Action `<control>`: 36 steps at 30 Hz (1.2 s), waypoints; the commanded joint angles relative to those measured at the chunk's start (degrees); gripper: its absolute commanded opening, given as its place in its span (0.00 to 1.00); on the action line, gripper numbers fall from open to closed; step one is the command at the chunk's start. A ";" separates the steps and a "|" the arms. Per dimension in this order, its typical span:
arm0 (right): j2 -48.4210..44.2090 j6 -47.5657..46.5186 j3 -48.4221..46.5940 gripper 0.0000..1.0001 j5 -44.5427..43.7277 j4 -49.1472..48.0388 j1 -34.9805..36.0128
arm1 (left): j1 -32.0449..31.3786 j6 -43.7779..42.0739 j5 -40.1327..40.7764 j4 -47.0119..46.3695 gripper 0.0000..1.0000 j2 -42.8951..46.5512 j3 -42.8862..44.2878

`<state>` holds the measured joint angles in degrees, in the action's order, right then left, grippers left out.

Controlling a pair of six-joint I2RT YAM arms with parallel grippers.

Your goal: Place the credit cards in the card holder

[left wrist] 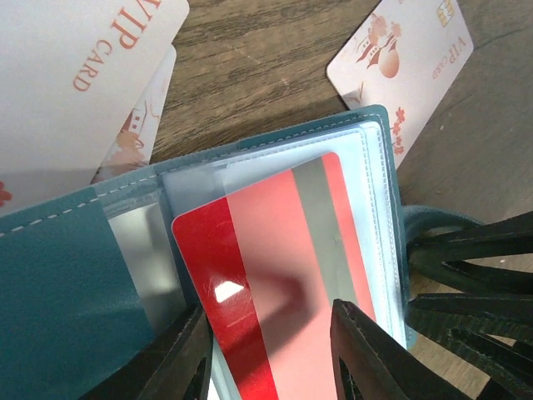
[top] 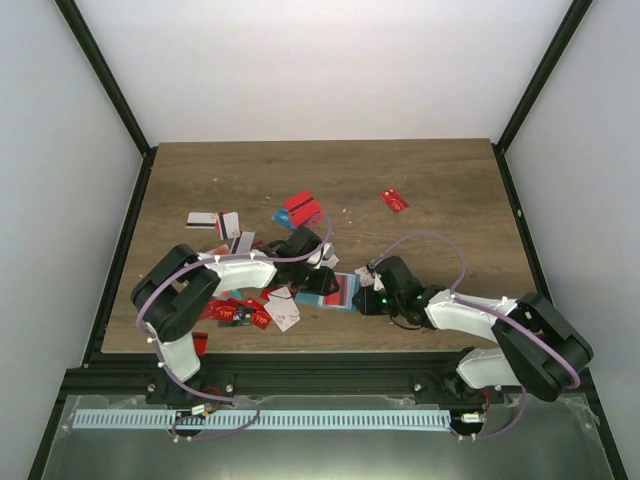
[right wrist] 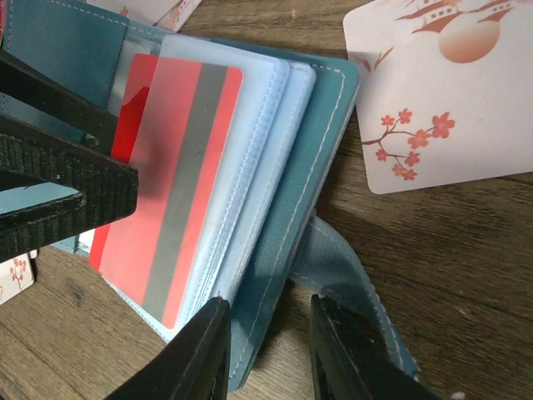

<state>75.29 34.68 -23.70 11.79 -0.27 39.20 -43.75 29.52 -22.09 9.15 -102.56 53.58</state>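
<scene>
Action at the middle of the desk's (top: 420,190) near edge: the card holder (top: 340,291) lies open, both arms crowding it. A red card (left wrist: 275,275) with a grey stripe sits partway in a clear pocket. The left gripper (left wrist: 271,358) has its jaws parted, one finger over that card's face, the other by its left edge, not pinching. The right gripper (right wrist: 266,350) straddles the teal cover's edge; clamped or merely bracketing, I can't tell. A white VIP card (left wrist: 408,58) lies just beside. More credit cards (top: 245,312) are scattered toward the left edge.
</scene>
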 commanded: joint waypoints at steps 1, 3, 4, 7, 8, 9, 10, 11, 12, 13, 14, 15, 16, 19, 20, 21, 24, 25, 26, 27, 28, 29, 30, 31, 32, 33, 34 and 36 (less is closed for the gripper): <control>0.93 -0.68 -1.25 0.29 -0.34 0.63 0.38 | -0.89 -1.23 4.87 5.44 0.42 0.49 1.13; 1.23 -0.81 -1.56 0.29 -0.25 0.47 0.35 | -1.30 -1.29 5.53 6.06 0.42 0.11 1.62; 1.38 -0.83 -1.68 0.29 -0.21 0.37 0.35 | -1.48 -1.30 5.87 6.38 0.42 -0.10 1.96; 1.96 -1.08 -2.25 0.29 0.12 0.00 0.39 | -2.05 -1.47 6.83 7.20 0.42 -0.71 2.92; 2.28 -1.16 -2.45 0.29 0.13 -0.13 0.36 | -2.17 -1.52 7.14 7.40 0.42 -0.99 3.22; 2.67 -1.30 -2.79 0.29 0.16 -0.27 0.35 | -2.41 -1.61 7.47 7.64 0.41 -1.24 3.57; 3.23 -1.44 -3.07 0.29 0.28 -0.38 0.39 | -2.66 -1.57 7.68 7.83 0.40 -1.51 3.93; 3.71 -1.60 -3.36 0.29 0.37 -0.59 0.33 | -2.86 -1.57 7.82 7.94 0.39 -1.79 4.35; 4.21 -1.77 -3.70 0.29 0.41 -0.66 0.37 | -3.01 -1.57 7.89 8.05 0.38 -2.18 4.72; 4.70 -1.94 -4.19 0.29 0.53 -0.83 0.40 | -3.33 -1.63 8.06 8.12 0.36 -2.51 5.10; 5.10 -2.10 -4.50 0.29 0.64 -1.00 0.37 | -3.67 -1.72 8.50 8.43 0.35 -2.91 5.51; 5.58 -2.19 -4.84 0.29 0.75 -1.23 0.35 | -3.98 -1.80 9.17 8.97 0.34 -3.42 6.27; 5.98 -2.28 -5.12 0.29 0.85 -1.34 0.31 | -4.31 -1.95 9.58 9.41 0.34 -3.89 6.84; 6.94 -2.57 -5.93 0.28 1.16 -1.52 0.31 | -5.20 -2.18 10.12 10.43 0.33 -5.17 8.20; 7.12 -2.63 -6.12 0.28 1.22 -1.61 0.29 | -5.37 -2.18 10.25 10.55 0.33 -5.39 8.56; 7.29 -2.68 -6.29 0.28 1.27 -1.65 0.24 | -5.56 -2.25 10.30 10.68 0.33 -5.51 8.87; 7.72 -2.92 -6.69 0.28 1.44 -1.87 0.28 | -6.10 -2.42 10.22 10.80 0.33 -5.85 9.71; 7.76 -2.98 -6.78 0.28 1.40 -1.92 0.27 | -6.30 -2.55 10.10 10.78 0.33 -6.01 9.96; 7.85 -3.15 -6.91 0.28 1.39 -1.92 0.26 | -6.47 -2.80 9.85 10.88 0.32 -6.25 10.27; 7.98 -3.32 -7.05 0.28 1.27 -1.83 0.22 | -6.58 -3.25 9.46 10.96 0.32 -6.43 10.57; 7.95 -3.55 -7.20 0.28 1.26 -1.72 0.14 | -6.68 -3.71 9.16 10.98 0.32 -6.51 10.80; 7.96 -3.89 -7.35 0.28 1.17 -1.60 0.05 | -6.91 -4.22 8.75 10.98 0.32 -6.52 10.98; 7.95 -4.24 -7.51 0.28 1.03 -1.31 -0.10 | -7.00 -4.76 8.18 10.98 0.33 -6.52 11.13; 7.90 -4.53 -7.76 0.28 0.97 -1.12 -0.24 | -7.11 -5.37 6.87 10.79 0.34 -6.49 11.25; 7.82 -4.94 -8.10 0.28 0.93 -0.94 -0.38 | -7.13 -5.76 5.84 10.51 0.36 -6.29 11.23; 7.73 -5.27 -8.34 0.28 0.87 -0.67 -0.52 | -7.13 -6.14 4.92 10.02 0.38 -5.90 11.13; 7.58 -5.58 -8.55 0.28 0.86 -0.45 -0.67 | -7.12 -6.26 3.90 9.44 0.40 -5.53 10.92; 7.22 -6.00 -8.74 0.28 0.91 -0.24 -0.94 | -7.14 -6.28 2.00 8.13 0.43 -4.57 10.46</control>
<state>81.91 30.96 -29.89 12.03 0.75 38.52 -48.60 24.75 -10.39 21.85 -106.65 63.86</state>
